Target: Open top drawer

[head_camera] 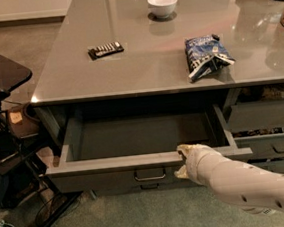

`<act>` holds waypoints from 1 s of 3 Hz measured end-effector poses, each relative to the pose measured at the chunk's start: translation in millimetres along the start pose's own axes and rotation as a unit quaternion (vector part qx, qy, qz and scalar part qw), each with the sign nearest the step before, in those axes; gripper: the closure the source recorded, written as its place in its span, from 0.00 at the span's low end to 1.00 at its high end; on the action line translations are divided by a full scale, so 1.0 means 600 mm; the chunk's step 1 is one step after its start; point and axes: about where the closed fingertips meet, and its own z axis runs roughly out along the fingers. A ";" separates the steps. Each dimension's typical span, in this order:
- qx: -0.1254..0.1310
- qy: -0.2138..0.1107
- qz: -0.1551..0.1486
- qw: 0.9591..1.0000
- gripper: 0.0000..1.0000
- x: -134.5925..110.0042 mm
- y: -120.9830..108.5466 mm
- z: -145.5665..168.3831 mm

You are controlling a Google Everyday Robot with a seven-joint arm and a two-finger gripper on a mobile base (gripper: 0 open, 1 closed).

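Glossy grey countertop [143, 70] fills the upper part of your view, and on it you see a white bowl [162, 5] at the far side, a flat dark wrapped bar [106, 50] to its left and nearer you, and a crumpled blue snack bag [207, 56] close to the front edge on the right. All three lie well apart from each other.

Below the counter, the top drawer [98, 179] stands open, well out from the cabinet, so you look straight down into its plain grey interior, which holds nothing you can make out. Its small loop handle [149, 175] sits at the centre of the front panel.

Your gripper [183, 160] is at the top edge of that front panel, right of the handle and touching the rim, with the cream arm [249, 185] reaching in from the lower right corner. You cannot tell how its jaws stand, or whether they clamp the panel or only rest against it.

To the right, a narrower drawer [275, 145] is also partly open. At the left edge you have a black side table [7, 73], and grey-green carpet [142, 216] covers the floor in front of the cabinet
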 end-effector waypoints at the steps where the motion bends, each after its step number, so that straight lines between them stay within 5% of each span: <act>1: 0.000 0.000 0.000 1.000 1.00 -0.002 0.001 -0.008; 3: -0.002 -0.001 0.001 1.000 1.00 -0.001 0.015 -0.025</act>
